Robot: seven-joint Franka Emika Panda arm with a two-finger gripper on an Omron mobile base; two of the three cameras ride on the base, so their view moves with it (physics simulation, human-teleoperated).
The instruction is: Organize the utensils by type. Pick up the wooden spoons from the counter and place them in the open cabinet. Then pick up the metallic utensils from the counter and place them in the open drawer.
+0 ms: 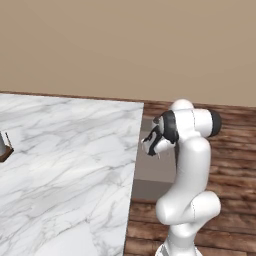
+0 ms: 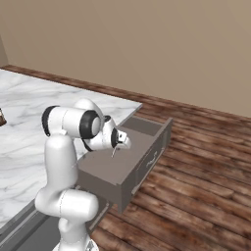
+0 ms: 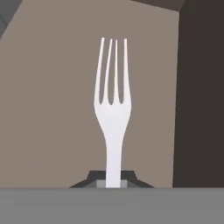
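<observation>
The fork (image 3: 113, 109) is a thin silver one, pinched by its handle between the gripper's (image 3: 113, 183) two tips, prongs pointing away from the hand. It hangs over the open drawer (image 2: 128, 162), above its flat grey-brown floor. The drawer sticks out from the right end of the white marble counter (image 1: 65, 165). Brown wood floor (image 2: 196, 171) lies around it.
</observation>
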